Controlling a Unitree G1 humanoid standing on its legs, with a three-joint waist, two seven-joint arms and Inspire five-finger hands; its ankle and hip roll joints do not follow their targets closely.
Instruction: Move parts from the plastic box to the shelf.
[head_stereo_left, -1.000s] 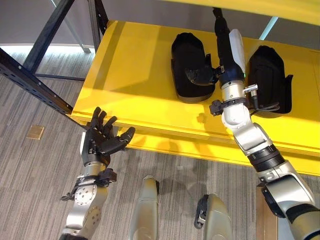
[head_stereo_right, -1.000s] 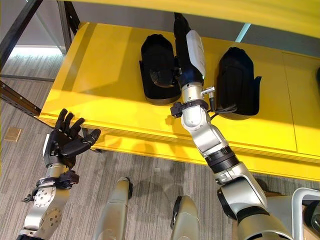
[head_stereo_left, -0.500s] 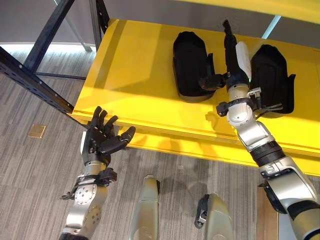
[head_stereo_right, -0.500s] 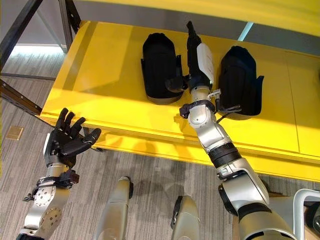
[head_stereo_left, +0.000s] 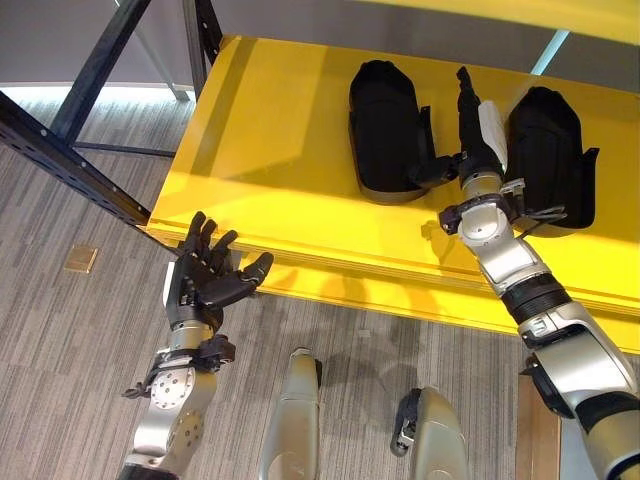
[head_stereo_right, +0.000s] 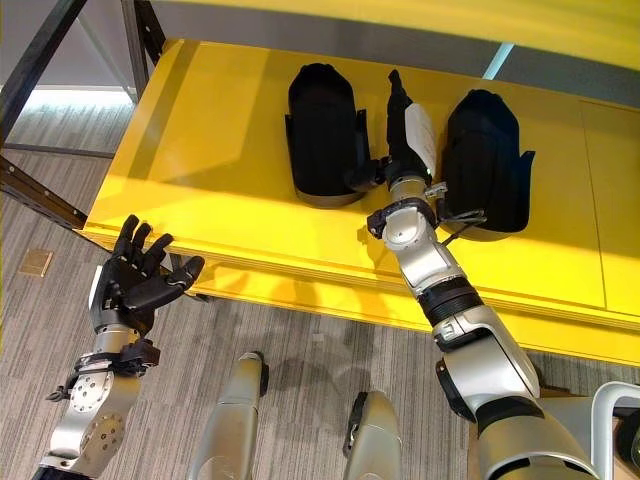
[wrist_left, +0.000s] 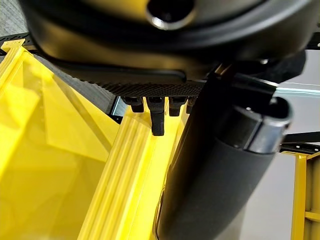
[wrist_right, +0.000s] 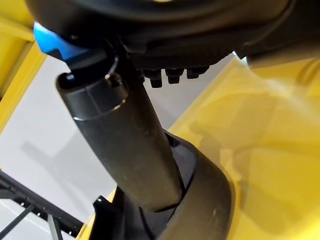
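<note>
Right hand (head_stereo_left: 470, 125) — fingers straight, empty, between two black parts (head_stereo_left: 385, 130) on shelf (head_stereo_left: 270, 130); risk: withdrawal nudging either. Left hand (head_stereo_left: 205, 280) fingers spread.

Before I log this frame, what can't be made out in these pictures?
- Plastic box: outside every frame.
- Right hand: edge-on between the two black parts on the shelf; contact unclear.
- Right wrist view: its thumb blocks the left part.
- Left hand: open, below the shelf edge.
</note>
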